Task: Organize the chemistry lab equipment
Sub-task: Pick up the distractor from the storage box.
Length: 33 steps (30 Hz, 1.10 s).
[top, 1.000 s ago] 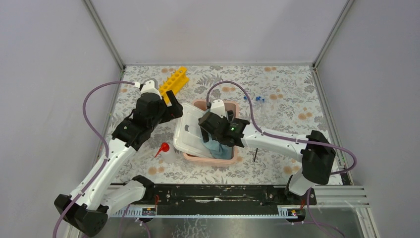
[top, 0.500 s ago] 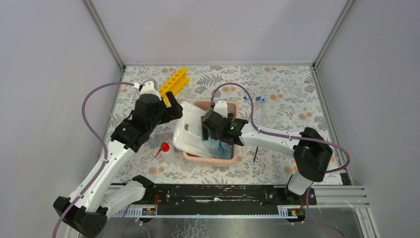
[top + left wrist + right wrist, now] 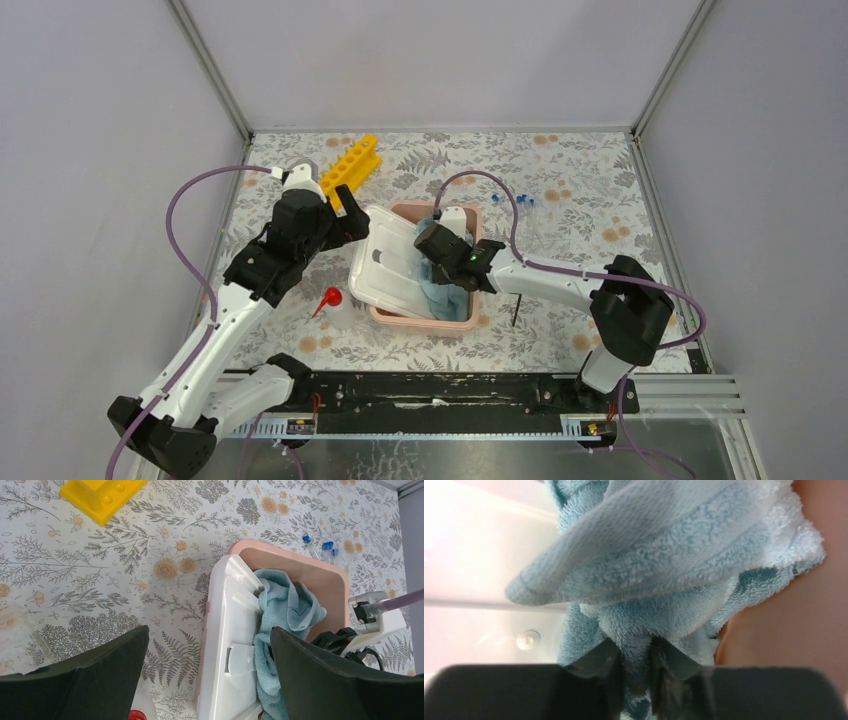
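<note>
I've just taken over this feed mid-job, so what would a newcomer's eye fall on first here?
First, the light blue towel bunched in the pink bin at the table's centre, pinched by the right claw. Next, the white lid resting tilted over the bin's left rim, near the wide-open left claw. Then the bright yellow rack at the table's far left.

The top camera looks down from above the near edge of the table [image 3: 600, 200]. The left wrist camera sees the blue towel [image 3: 287, 607] from above, the right one very closely.
</note>
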{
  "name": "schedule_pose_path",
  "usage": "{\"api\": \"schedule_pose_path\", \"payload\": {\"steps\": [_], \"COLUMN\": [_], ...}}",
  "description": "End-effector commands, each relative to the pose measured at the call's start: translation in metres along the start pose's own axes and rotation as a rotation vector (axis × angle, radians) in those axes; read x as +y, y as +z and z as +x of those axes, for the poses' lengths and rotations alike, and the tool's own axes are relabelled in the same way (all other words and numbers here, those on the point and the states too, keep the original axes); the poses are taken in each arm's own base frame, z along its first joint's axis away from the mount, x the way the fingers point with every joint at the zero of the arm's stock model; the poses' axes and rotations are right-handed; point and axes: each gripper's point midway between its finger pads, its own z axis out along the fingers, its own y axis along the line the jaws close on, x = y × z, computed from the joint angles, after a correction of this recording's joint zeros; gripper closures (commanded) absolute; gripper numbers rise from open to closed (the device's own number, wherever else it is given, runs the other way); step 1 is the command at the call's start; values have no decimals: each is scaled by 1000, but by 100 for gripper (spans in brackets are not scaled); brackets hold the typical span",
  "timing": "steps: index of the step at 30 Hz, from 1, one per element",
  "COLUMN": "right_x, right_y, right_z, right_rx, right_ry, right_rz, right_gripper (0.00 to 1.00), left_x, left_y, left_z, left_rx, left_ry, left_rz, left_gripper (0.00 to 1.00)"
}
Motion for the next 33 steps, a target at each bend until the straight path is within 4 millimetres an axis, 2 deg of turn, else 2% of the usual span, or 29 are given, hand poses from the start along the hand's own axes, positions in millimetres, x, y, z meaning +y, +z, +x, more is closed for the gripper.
{"api": "schedule_pose_path", "payload": {"steps": [1,3,7,14,22,28,33], "right_x": [-2,-2,0,11,26,35,40], "right_y": [-9,-15,-31,-67,-109,-148,-189], "right_z": [-4,-12,-36,-84,-123,-160,-204], "right_rx": [10,-8,-69,-183,-255,-354,-481], "right_ry": [-28,-44,-74,-138,-157,-151,-147], "right_rz": [1,0,-9,-51,-117,-172,-196], "right_gripper": [82,91,100,100,100,100,100], "left_x": [-7,-7,-8,-10,-16,-18,-21], "left_y": [0,1,2,0,-5,-6,-3], "left_z": [0,-1,-2,-12,-30,-40,-44], "left_rx": [-3,-4,-10,-36,-82,-112,-116], "left_ry": [13,14,15,17,12,11,13], "left_rz": [29,31,32,31,35,34,36], "left_gripper": [1,1,1,1,1,1,1]}}
